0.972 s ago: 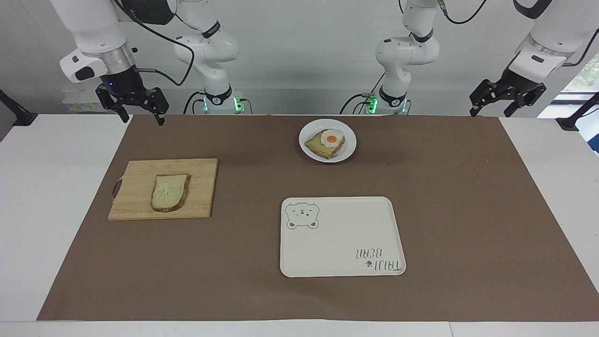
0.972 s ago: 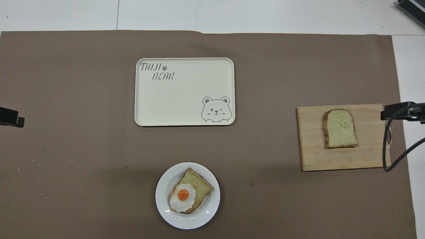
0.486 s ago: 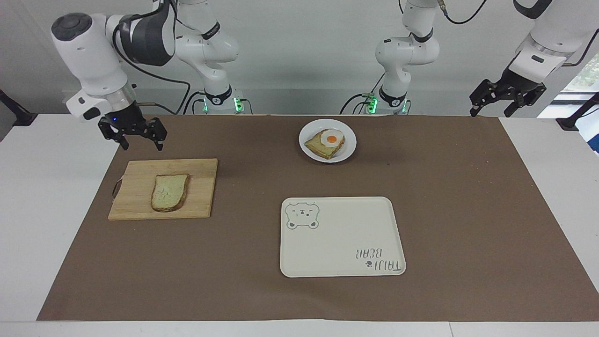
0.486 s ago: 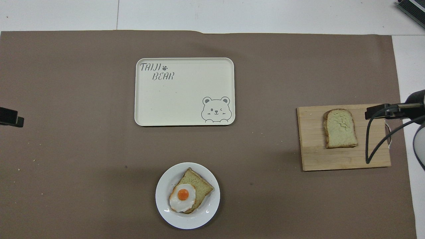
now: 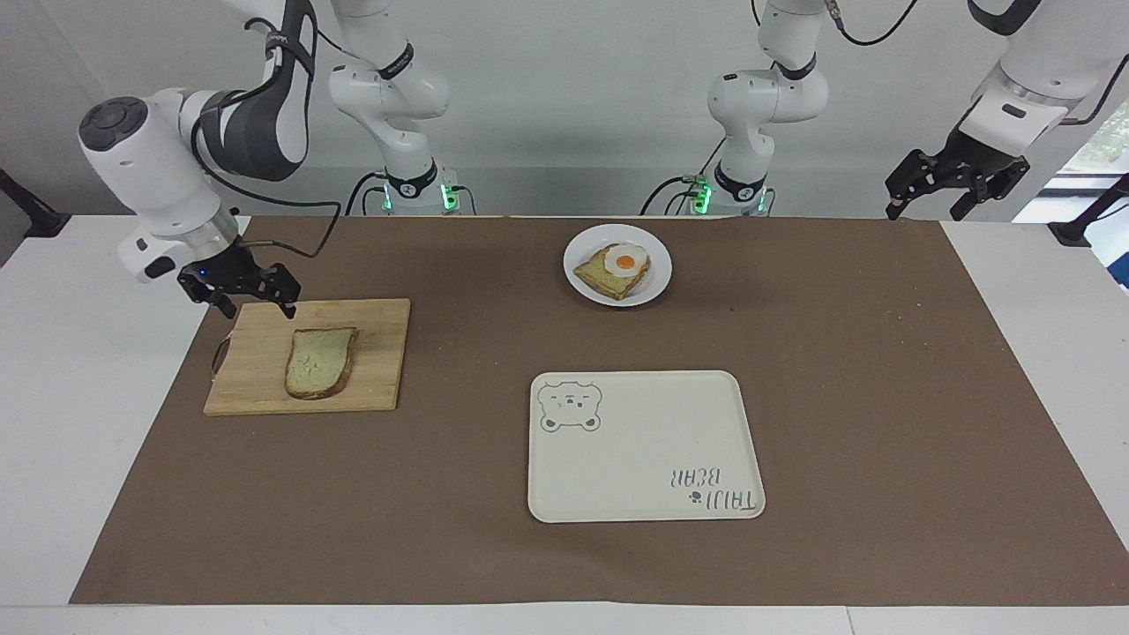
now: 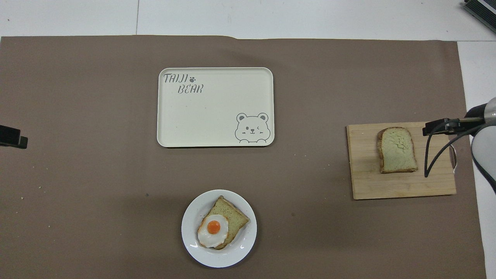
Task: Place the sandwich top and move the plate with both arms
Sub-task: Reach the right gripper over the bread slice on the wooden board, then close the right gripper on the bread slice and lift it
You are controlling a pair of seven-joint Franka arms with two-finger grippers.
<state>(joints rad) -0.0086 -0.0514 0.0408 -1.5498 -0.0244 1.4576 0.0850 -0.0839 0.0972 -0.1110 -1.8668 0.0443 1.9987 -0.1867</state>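
The sandwich top [image 5: 320,362] is a plain toasted slice that lies flat on a wooden cutting board [image 5: 379,379] toward the right arm's end of the table; it also shows in the overhead view [image 6: 397,150]. The white plate [image 5: 589,242] lies near the robots at mid-table and holds an egg-topped slice [image 5: 617,269]; the plate also shows in the overhead view [image 6: 193,248]. My right gripper [image 5: 256,309] is open and empty, low over the board's edge nearest the robots, apart from the slice. My left gripper [image 5: 924,210] is open and empty, and waits raised at the left arm's end.
A cream tray with a bear drawing [image 5: 644,450] lies farther from the robots than the plate; it also shows in the overhead view [image 6: 215,112]. A brown mat [image 5: 882,397] covers the table. The right arm's cable [image 6: 430,155] hangs over the board.
My right gripper has come down and moved toward the cutting board, from high above the mat's corner to just over the board's edge. The left arm, bread and plate have not moved.
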